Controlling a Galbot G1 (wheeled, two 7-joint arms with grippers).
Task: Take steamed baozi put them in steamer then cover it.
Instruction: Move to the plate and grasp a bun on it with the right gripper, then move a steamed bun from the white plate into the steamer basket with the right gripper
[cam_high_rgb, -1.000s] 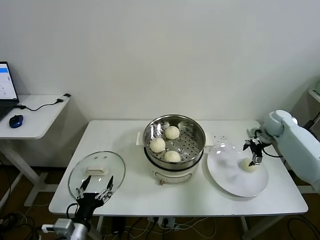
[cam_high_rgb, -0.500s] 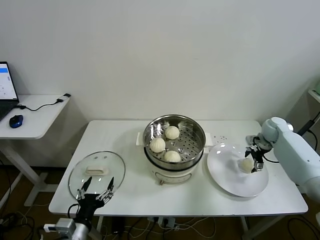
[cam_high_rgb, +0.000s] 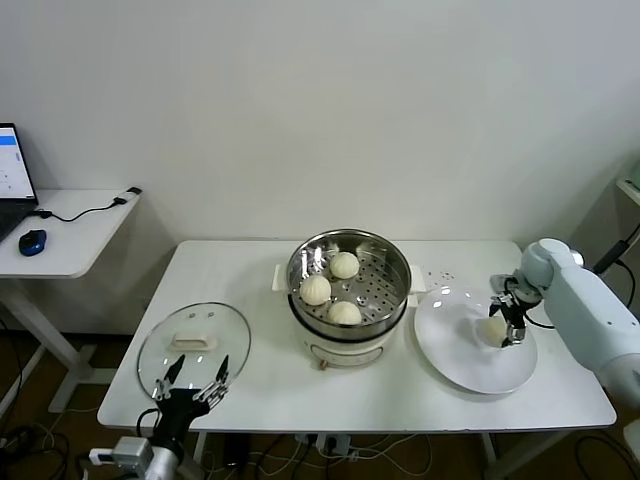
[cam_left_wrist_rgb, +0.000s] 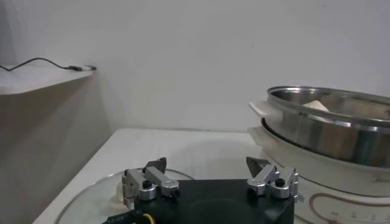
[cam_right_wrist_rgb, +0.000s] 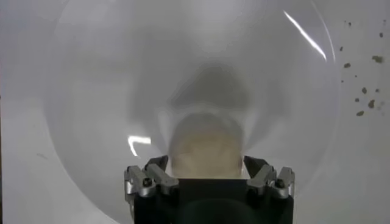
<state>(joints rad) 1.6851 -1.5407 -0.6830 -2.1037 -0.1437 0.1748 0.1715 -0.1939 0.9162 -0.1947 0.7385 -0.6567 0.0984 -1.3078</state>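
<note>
My right gripper (cam_high_rgb: 507, 324) is down over the white plate (cam_high_rgb: 455, 360) near the right edge of the white table (cam_high_rgb: 250, 270), and its fingers (cam_right_wrist_rgb: 157, 171) sit on either side of the last steamed baozi (cam_high_rgb: 492, 327), one on each flank. In my right wrist view that bun (cam_right_wrist_rgb: 206, 149) fills the gap between the two fingers, but the claw is still open and not pinching it. The bun is low over the plate; I cannot tell whether it touches the plate or is just clear of it. A few dark crumbs (cam_right_wrist_rgb: 361, 100) lie on the table just outside the plate's rim.

Three more baozi (cam_high_rgb: 331, 290) lie on the perforated bottom of the steamer (cam_high_rgb: 349, 283), which stands uncovered on its white pot base at the middle of the table, just beside the plate.

The cover (cam_high_rgb: 193, 345), a clear glass lid with a white flat handle, lies flat near the front left corner of the table, well apart from the steamer.

My left gripper (cam_high_rgb: 192, 380) hangs at the front edge of the table, over the near rim of the cover, with its claw spread wide and holding nothing; in my left wrist view its fingers (cam_left_wrist_rgb: 150, 181) stand well apart above the glass
</note>
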